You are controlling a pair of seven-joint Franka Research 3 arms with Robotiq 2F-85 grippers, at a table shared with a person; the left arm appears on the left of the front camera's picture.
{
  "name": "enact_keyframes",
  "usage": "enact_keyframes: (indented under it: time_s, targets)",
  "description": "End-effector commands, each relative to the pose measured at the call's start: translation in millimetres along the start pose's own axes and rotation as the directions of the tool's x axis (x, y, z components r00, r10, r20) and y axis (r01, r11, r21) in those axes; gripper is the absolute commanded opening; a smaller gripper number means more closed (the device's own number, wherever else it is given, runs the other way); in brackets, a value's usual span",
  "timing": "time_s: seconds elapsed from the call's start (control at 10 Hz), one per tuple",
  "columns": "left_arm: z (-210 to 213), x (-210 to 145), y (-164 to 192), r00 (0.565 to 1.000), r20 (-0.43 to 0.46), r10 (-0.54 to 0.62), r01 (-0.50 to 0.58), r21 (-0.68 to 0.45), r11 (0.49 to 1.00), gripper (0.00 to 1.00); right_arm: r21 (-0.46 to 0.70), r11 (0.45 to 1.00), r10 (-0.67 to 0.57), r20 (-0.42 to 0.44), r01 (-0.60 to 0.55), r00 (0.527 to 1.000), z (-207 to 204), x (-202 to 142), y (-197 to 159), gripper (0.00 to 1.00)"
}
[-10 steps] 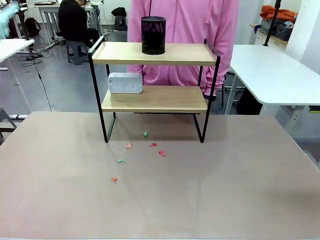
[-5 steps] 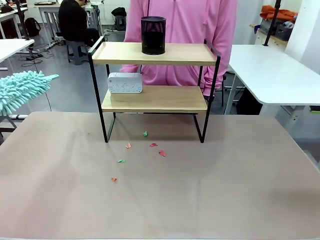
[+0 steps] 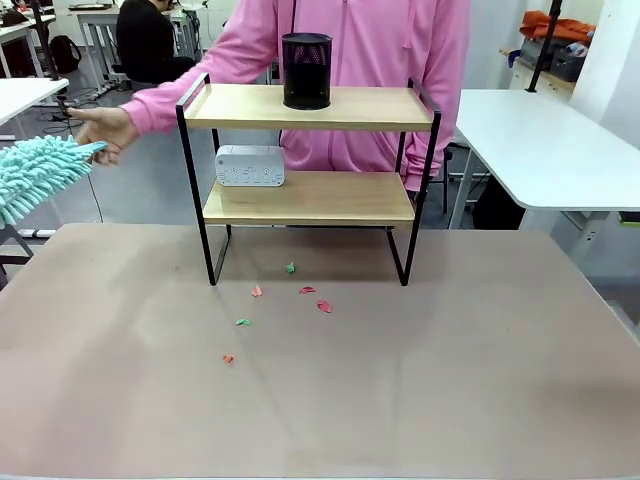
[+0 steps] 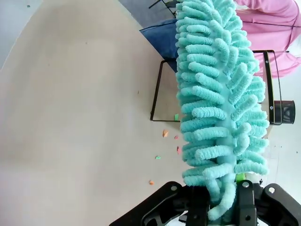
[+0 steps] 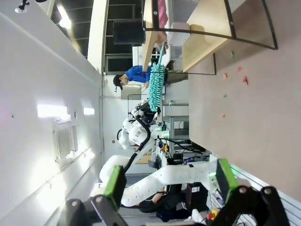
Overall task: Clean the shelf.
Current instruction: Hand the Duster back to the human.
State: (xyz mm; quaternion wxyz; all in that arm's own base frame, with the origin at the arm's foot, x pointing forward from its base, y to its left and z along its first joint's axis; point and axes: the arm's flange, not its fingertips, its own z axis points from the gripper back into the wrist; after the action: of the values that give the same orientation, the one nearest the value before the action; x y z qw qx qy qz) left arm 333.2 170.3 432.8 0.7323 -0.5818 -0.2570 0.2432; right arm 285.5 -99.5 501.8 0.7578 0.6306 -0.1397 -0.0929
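Observation:
The shelf (image 3: 310, 108) stands at the table's far middle, with a black mesh cup (image 3: 306, 70) on its top board and a white box (image 3: 250, 166) on the lower board. A teal fluffy duster (image 3: 35, 175) pokes in from the left edge, and the person's hand (image 3: 105, 128) touches its tip. In the left wrist view my left gripper (image 4: 221, 202) is shut on the duster (image 4: 218, 103) near its base, with the shelf (image 4: 162, 89) behind it. My right gripper (image 5: 170, 178) is open and holds nothing, well back from the shelf (image 5: 207, 23).
Several small coloured paper scraps (image 3: 324, 306) lie on the brown table (image 3: 450, 380) in front of the shelf. A person in pink (image 3: 370, 50) stands behind the shelf. White tables stand at the right (image 3: 545, 145) and far left (image 3: 20, 95).
The duster has come into the front view from the left. The person's arm has reached out to the left and their hand now touches the duster's tip.

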Motion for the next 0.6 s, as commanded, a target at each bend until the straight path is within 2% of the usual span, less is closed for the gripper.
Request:
enact_keyframes:
  time_s: [0.0,0.4,0.5]
  targets:
    - [-0.3,-1.3,-2.4,1.0,0.003,-0.023,0.023,-0.003,1.0,0.0,-0.003,1.0,0.021,-0.006,-0.021,1.0,4.9,2.4,0.6,1.0]
    - [-0.3,-1.3,-2.4,1.0,0.003,-0.023,0.023,-0.003,1.0,0.0,-0.003,1.0,0.021,-0.006,-0.021,1.0,4.9,2.4,0.6,1.0]
    - [-2.2,-0.5,-0.4,1.0,-0.006,-0.002,0.002,0.0,1.0,0.48,-0.003,1.0,0.021,-0.006,-0.021,1.0,4.9,2.4,0.6,1.0]
